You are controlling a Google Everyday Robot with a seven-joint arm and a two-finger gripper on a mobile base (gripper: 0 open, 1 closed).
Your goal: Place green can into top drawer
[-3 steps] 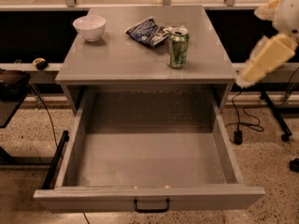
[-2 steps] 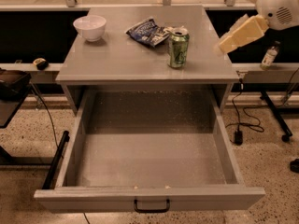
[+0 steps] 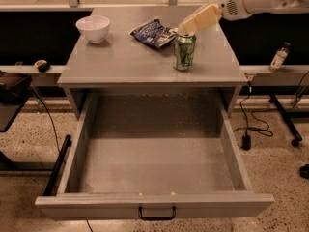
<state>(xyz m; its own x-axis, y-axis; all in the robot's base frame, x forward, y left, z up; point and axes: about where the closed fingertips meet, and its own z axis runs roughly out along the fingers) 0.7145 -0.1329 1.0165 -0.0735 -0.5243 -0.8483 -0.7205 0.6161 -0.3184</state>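
Gripper: cream-coloured two-finger gripper (image 3: pixel 189 28) on the white arm reaches in from the upper right, its tip just above the can's silver top and possibly touching the rim; whether it is clenched or released, I cannot tell.
Change: a second ago it hung off the right side of the cabinet, then moved level toward the back right; now it has swung in over the can.
Can: small green aluminium drink can (image 3: pixel 184 53) stands upright on the grey cabinet top (image 3: pixel 120 64), near the front right, unmoved and not yet lifted.
Drawer: wide, shallow grey metal top drawer (image 3: pixel 154 166) is pulled fully out below, its speckled floor bare and its small black handle (image 3: pixel 157 213) at the front.
Neighbours: dark blue chip bag (image 3: pixel 153 33) lies just behind and left of the can; white bowl (image 3: pixel 94 28) sits well apart at the back left.
Meaning: the approach looks nearly over, so the grasp seems next; the drawer needs no further opening.
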